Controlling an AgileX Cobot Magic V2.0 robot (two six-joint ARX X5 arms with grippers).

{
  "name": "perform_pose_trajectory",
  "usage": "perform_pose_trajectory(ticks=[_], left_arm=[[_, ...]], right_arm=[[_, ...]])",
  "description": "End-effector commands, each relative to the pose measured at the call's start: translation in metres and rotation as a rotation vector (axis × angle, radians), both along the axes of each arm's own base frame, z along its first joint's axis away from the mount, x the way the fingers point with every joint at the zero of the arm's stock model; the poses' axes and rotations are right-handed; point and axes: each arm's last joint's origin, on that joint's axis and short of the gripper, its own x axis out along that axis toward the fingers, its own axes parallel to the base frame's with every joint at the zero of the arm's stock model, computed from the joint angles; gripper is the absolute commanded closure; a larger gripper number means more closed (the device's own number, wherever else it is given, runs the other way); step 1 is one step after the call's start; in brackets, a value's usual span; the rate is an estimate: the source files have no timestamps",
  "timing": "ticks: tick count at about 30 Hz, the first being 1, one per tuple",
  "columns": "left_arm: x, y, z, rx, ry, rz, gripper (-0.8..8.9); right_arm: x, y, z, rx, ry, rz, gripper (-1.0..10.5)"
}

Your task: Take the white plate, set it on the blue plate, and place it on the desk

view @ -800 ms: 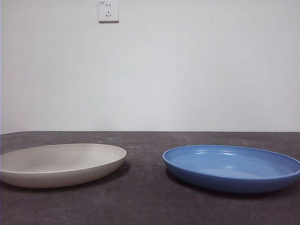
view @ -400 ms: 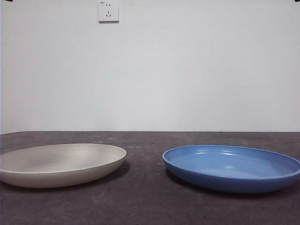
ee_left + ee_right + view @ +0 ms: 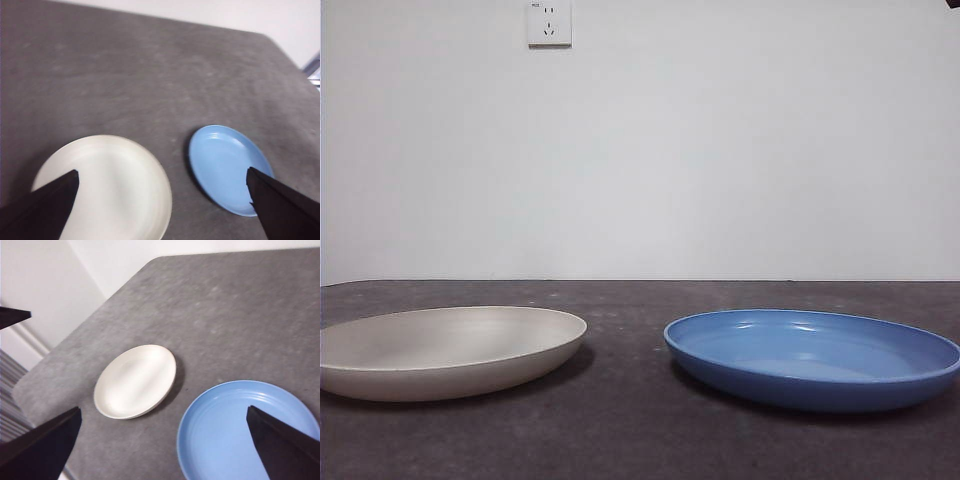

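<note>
The white plate (image 3: 450,350) lies flat on the desk (image 3: 630,420) at the left of the front view. A short gap to its right lies the blue plate (image 3: 810,358), with nothing in it. Both arms hang high above the desk. My left gripper (image 3: 161,171) is open, with the white plate (image 3: 110,185) and the blue plate (image 3: 227,167) far below it. Open too is my right gripper (image 3: 163,409), high over the blue plate (image 3: 235,430) with the white plate (image 3: 136,381) beyond. Neither gripper holds anything.
A black arm tip (image 3: 952,4) shows at the front view's top right corner. The white wall carries a socket (image 3: 549,22). In the right wrist view the desk's edge (image 3: 60,347) runs close past the white plate, and another dark tip (image 3: 15,316) pokes in.
Black tips appeared at both top corners of the front view half a second ago; now only the right one shows. The plates have not moved.
</note>
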Motion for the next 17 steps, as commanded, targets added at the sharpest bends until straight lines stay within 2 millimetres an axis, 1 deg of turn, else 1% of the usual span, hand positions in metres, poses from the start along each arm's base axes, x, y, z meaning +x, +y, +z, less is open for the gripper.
perform_pose_trajectory(ticks=[1, 4, 7, 11, 17], left_arm=[[0.007, 0.006, 0.013, 0.010, 0.017, 0.038, 1.61], [0.022, 0.011, 0.016, 0.024, 0.070, 0.060, 1.60], [0.040, 0.014, 0.010, -0.003, 0.145, 0.036, 1.60], [0.066, 0.017, -0.010, -0.068, 0.291, -0.023, 1.60], [0.104, 0.026, -0.042, -0.064, 0.448, 0.011, 1.61]], right_arm=[[-0.001, 0.001, 0.004, 0.034, 0.022, 0.016, 3.3], [-0.001, 0.001, 0.004, 0.036, 0.034, 0.021, 3.3], [-0.002, 0.001, 0.004, 0.043, 0.039, 0.018, 3.3], [-0.002, 0.001, 0.004, 0.053, 0.046, 0.033, 3.3], [-0.002, 0.001, 0.004, 0.053, 0.046, 0.033, 3.3]])
